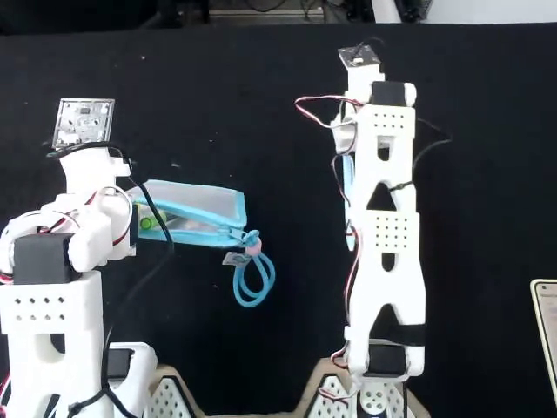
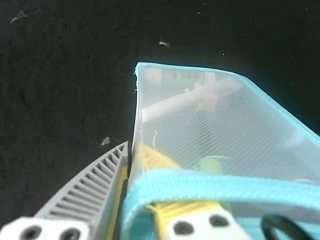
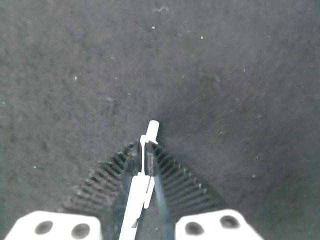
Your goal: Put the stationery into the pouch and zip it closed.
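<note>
A translucent mesh pouch point(image 1: 198, 212) with teal trim is held up left of centre above the black mat, its teal loop strap point(image 1: 252, 277) trailing toward the front. My left gripper point(image 2: 131, 150) is shut on the pouch's point(image 2: 210, 130) end wall, one grey finger point(image 2: 95, 192) outside it. Green, yellow and white items show through the mesh. My right gripper point(image 3: 147, 147) is shut just above a slim white and blue pen point(image 3: 145, 165) that lies flat on the mat. Beside the stretched right arm point(image 1: 387, 226) a strip of the pen point(image 1: 348, 185) shows, well to the right of the pouch.
A white card or box point(image 1: 546, 335) pokes in at the right edge. The black mat point(image 1: 261, 104) stretches wide behind and between the arms. The arm bases stand along the front edge.
</note>
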Tool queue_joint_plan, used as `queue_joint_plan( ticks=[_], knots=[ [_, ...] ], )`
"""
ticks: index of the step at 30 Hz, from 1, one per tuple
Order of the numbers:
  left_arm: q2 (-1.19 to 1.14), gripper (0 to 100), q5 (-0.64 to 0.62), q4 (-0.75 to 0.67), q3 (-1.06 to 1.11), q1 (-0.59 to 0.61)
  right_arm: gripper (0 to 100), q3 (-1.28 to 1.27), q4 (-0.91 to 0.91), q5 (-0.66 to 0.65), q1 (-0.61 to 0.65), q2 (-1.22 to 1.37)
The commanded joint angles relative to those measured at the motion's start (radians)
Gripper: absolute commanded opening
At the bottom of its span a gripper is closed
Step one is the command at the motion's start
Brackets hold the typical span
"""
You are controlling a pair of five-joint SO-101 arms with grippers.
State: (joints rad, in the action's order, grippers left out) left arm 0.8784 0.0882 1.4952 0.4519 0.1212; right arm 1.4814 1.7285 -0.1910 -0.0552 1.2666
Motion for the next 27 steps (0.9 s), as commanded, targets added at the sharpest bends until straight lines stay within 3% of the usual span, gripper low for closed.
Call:
queue_joint_plan(
  ticks=[1,5,11,21,27],
  knots=[
    [0.015,3,-0.005,-0.021,-0.012,0.004,1.0,0.050,0.040,-0.009,-0.006,-0.038],
    [0.015,3,-0.005,-0.021,-0.012,0.004,2.0,-0.015,0.040,-0.009,-0.005,-0.097],
    [0.015,3,-0.005,-0.021,-0.012,0.004,17.4,-0.160,0.023,-0.009,0.021,-0.133],
    [0.015,3,-0.005,-0.021,-0.012,0.004,13.9,-0.173,-0.008,-0.017,0.023,-0.085],
    [0.015,3,-0.005,-0.021,-0.012,0.004,3.8,-0.168,0.031,-0.018,0.041,-0.073]
  ],
)
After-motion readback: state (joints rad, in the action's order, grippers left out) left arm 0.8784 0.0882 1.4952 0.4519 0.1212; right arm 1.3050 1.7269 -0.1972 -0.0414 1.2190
